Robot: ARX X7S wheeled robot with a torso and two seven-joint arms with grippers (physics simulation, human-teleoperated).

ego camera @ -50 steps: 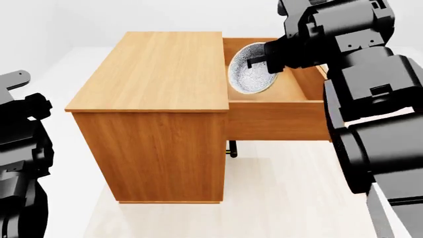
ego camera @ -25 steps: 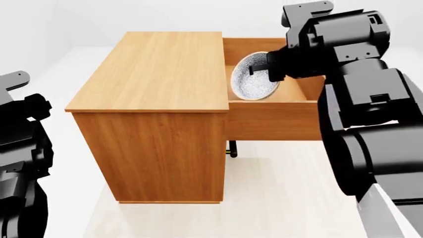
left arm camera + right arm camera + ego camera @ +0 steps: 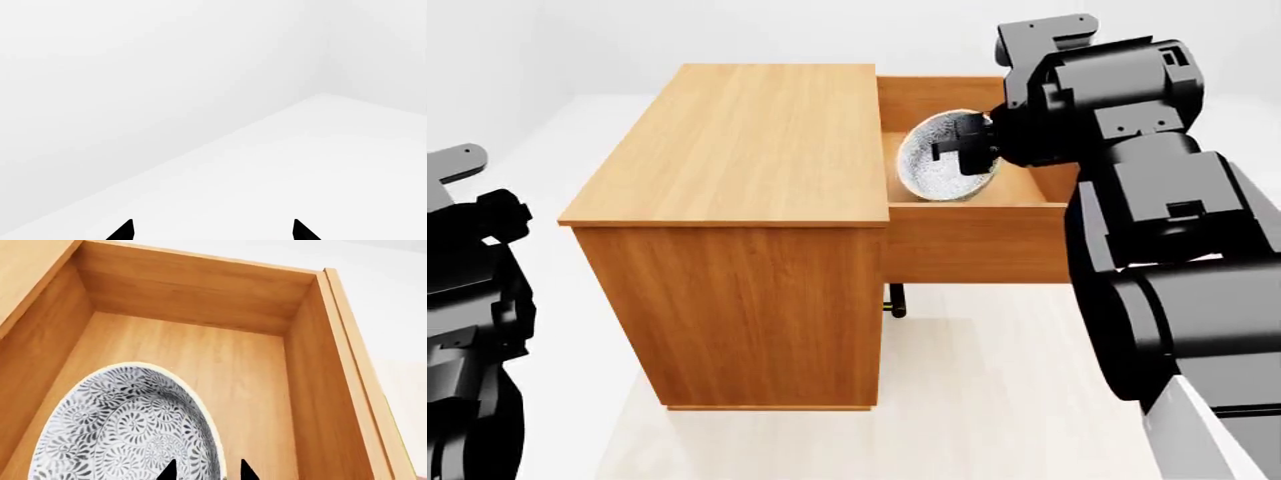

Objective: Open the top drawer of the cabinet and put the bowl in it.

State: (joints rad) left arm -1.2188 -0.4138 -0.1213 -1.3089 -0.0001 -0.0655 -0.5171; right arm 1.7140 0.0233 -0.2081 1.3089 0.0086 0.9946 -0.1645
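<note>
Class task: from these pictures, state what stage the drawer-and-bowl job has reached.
Done: the orange-brown wooden top drawer stands pulled open. In hand: the right gripper holds the blue-speckled round bowl, tilted, inside it. Left: set the bowl down and let go. The left gripper is idle.

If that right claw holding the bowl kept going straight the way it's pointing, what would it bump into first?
Probably the wooden floor of the top drawer. The right gripper, its jaws on the bowl rim, points down into the open drawer. The bowl would likely touch first, though depth is unclear.
</note>
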